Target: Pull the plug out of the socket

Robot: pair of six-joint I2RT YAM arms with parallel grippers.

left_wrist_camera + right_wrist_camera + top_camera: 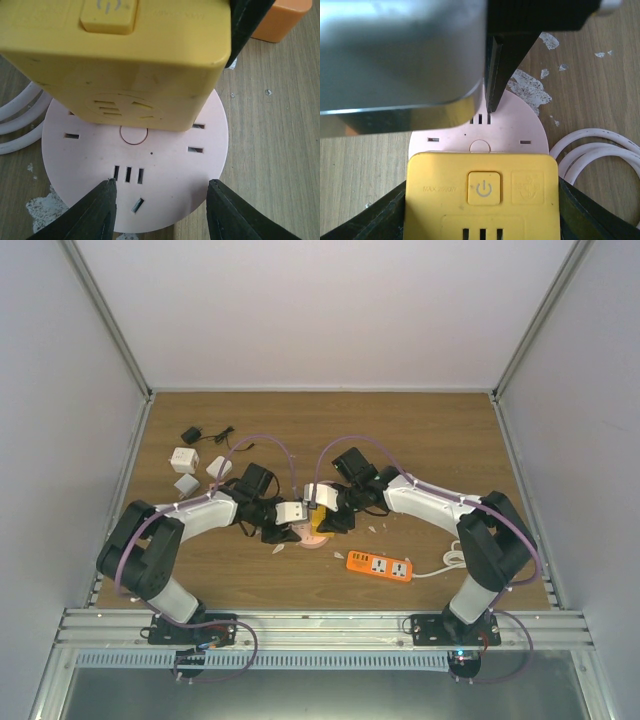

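Two pincers meet over one spot in the middle of the table [240,575]. The right pincer [482,212] is clenched on the plug [482,187], a yellow cube with a power button on top, with one finger flat against each side. The left pincer [160,210] is half open and closing. Its fingers [95,215] are apart over the near rim of the socket [165,160], a pink disc, and nothing is caught between them. I cannot tell whether the tips press on the disc. The plug sits in the socket, down against the pink face, so nothing has come apart yet. The socket lies flat on the table, with a white cord [600,150] coiled just beside it and an orange strip [380,565] near.

To my eye the step in hand is bracing before the pull. Next, the left should pin the disc down firmly while the right draws straight up without twisting, or the whole socket may lift with the plug.
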